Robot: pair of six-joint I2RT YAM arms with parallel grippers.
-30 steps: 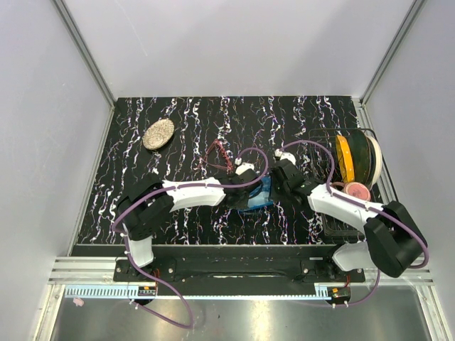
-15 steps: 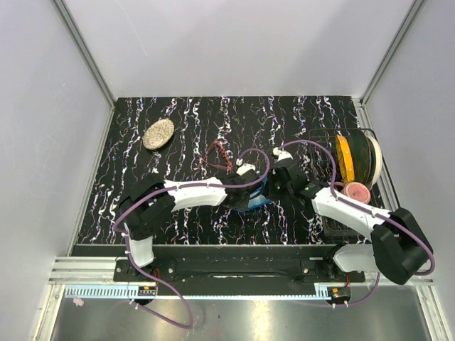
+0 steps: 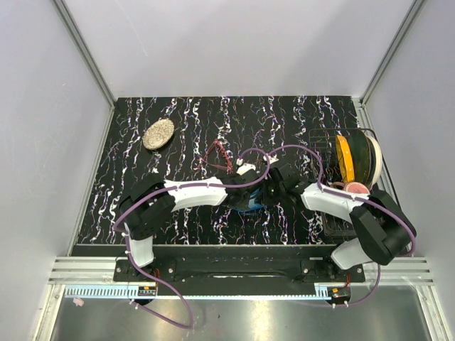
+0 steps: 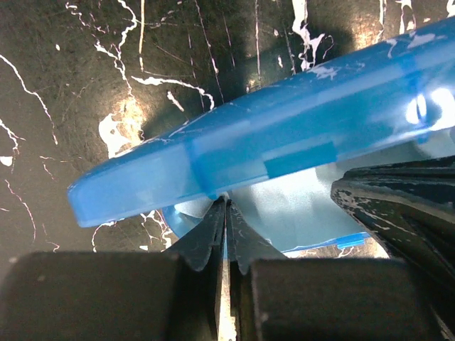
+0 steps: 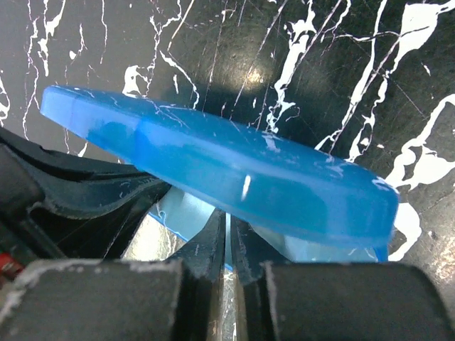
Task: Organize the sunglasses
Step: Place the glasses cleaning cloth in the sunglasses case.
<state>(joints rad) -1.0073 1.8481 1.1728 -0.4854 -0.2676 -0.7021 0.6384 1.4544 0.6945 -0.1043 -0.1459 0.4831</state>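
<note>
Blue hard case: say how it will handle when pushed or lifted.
The glossy blue oval hard case shows a crisp, unbent edge, so it is probably stiff. Its shiny shell carries bright highlights and may slip when pinched. It sits tilted, so a push could rock it.

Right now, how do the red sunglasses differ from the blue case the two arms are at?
The sunglasses are a thin red wire frame; the blue case is a solid glossy shell. The sunglasses lie free on the table, untouched; the blue case sits between both arms' shut jaws, its lid apparently raised. The sunglasses lie farther from the arm bases than the blue case. Both are on the black marbled table.
</note>
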